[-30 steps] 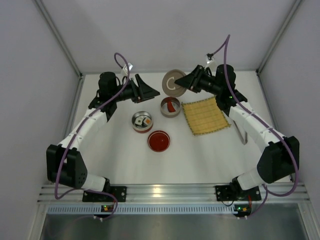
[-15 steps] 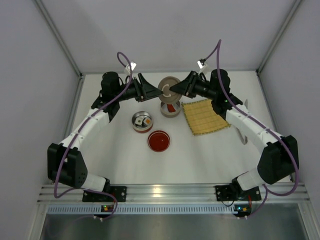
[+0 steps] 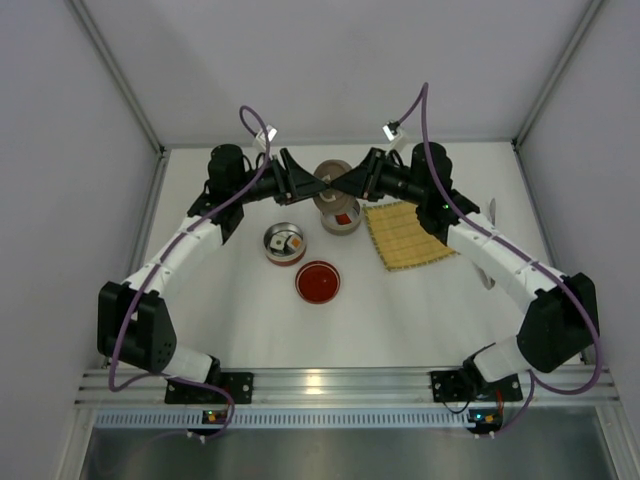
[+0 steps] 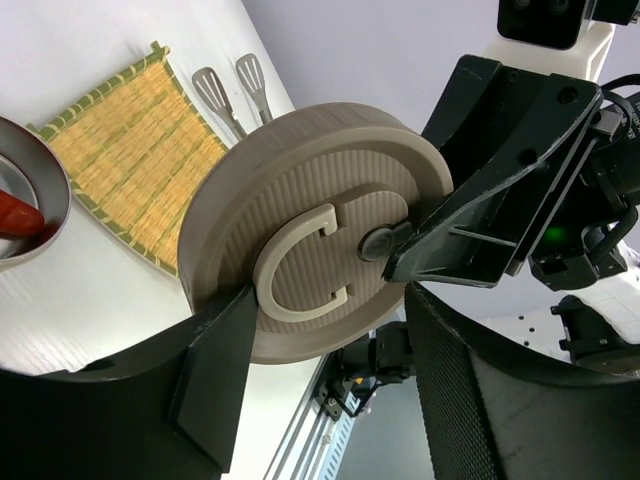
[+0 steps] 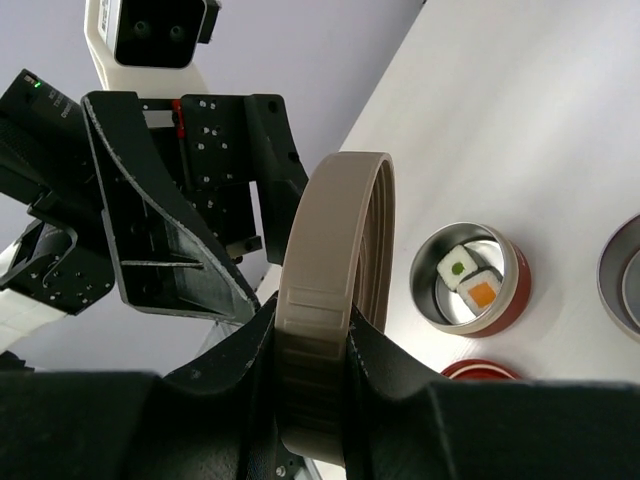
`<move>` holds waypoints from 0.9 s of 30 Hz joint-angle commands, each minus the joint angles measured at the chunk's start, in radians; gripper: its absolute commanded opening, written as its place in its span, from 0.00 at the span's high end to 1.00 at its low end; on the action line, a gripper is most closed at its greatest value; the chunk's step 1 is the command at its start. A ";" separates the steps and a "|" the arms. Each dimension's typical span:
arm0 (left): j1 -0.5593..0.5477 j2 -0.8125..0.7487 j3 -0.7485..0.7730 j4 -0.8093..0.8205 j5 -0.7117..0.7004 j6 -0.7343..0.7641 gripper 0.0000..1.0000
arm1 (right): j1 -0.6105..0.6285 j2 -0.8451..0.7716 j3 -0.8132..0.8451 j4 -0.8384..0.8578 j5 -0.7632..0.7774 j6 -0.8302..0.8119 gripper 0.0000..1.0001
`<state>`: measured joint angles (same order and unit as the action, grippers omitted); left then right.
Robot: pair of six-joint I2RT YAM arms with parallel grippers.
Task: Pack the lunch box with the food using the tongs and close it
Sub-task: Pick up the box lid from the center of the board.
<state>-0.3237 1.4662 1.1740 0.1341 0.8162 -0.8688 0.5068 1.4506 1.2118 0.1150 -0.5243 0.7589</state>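
Observation:
A round beige lid with a C-shaped handle hangs on edge above the steel bowl that holds the red piece. My right gripper is shut on the lid's rim. Opposite it, my left gripper stands open around the lid: one finger lies against its lower edge and the other stands apart. Two sushi pieces sit in a red-based steel bowl. The tongs lie beyond the mat, partly under my right arm.
A red lid lies flat in front of the two bowls. The yellow bamboo mat is to the right of the bowls. White walls stand close around the table on three sides.
Both grippers have come together at the back centre. The right one carried the beige lid left, over the bowl with the red piece, and the left jaws have narrowed around it.

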 commanded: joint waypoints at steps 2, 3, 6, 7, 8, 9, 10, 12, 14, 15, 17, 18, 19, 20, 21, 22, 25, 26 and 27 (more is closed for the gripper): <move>-0.014 -0.003 -0.017 0.162 0.066 -0.099 0.37 | 0.027 -0.032 0.060 0.032 0.001 -0.015 1.00; -0.012 -0.009 -0.022 0.217 0.076 -0.117 0.39 | 0.027 -0.032 0.060 0.023 0.004 -0.024 1.00; -0.012 -0.026 -0.042 0.327 0.122 -0.189 0.42 | 0.026 -0.030 0.052 0.014 0.009 -0.033 1.00; -0.012 -0.030 -0.050 0.356 0.133 -0.211 0.43 | 0.026 -0.029 0.049 0.012 0.009 -0.035 1.00; -0.012 -0.035 -0.057 0.390 0.141 -0.255 0.44 | 0.027 -0.029 0.048 0.012 0.009 -0.035 1.00; -0.012 -0.040 -0.075 0.421 0.156 -0.275 0.46 | 0.026 -0.027 0.046 0.012 0.009 -0.030 1.00; -0.012 -0.046 -0.083 0.483 0.164 -0.314 0.48 | 0.026 -0.026 0.043 0.018 0.007 -0.023 1.00; -0.012 -0.052 -0.100 0.519 0.179 -0.335 0.51 | 0.019 -0.019 0.038 0.034 -0.011 0.002 1.00; -0.012 -0.058 -0.108 0.582 0.192 -0.372 0.57 | 0.013 -0.015 0.032 0.052 -0.022 0.019 1.00; -0.012 -0.060 -0.111 0.594 0.198 -0.381 0.60 | 0.007 -0.016 0.032 0.058 -0.032 0.032 1.00; -0.012 -0.061 -0.119 0.653 0.210 -0.421 0.67 | 0.001 -0.015 0.025 0.074 -0.042 0.046 1.00; -0.012 -0.063 -0.119 0.657 0.212 -0.426 0.69 | -0.005 -0.013 0.023 0.075 -0.049 0.056 1.00; -0.012 -0.064 -0.117 0.668 0.216 -0.443 0.70 | -0.005 -0.015 0.020 0.078 -0.052 0.059 1.00; -0.012 -0.063 -0.117 0.697 0.219 -0.452 0.72 | -0.008 -0.016 0.022 0.080 -0.054 0.060 1.00; -0.012 -0.063 -0.117 0.708 0.222 -0.463 0.73 | -0.010 -0.016 0.019 0.081 -0.057 0.062 1.00; -0.012 -0.063 -0.119 0.726 0.224 -0.484 0.74 | -0.011 -0.016 0.018 0.081 -0.057 0.063 1.00; -0.012 -0.069 -0.116 0.774 0.224 -0.509 0.77 | -0.013 -0.018 0.012 0.080 -0.059 0.060 1.00; -0.012 -0.069 -0.111 0.780 0.224 -0.512 0.78 | -0.011 -0.018 0.011 0.080 -0.059 0.059 1.00; -0.012 -0.069 -0.109 0.777 0.224 -0.510 0.80 | -0.014 -0.018 0.008 0.078 -0.059 0.057 1.00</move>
<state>-0.3351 1.4322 1.0306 0.7601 1.0164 -1.3361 0.4900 1.4368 1.2171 0.1635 -0.5610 0.8120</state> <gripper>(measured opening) 0.216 0.229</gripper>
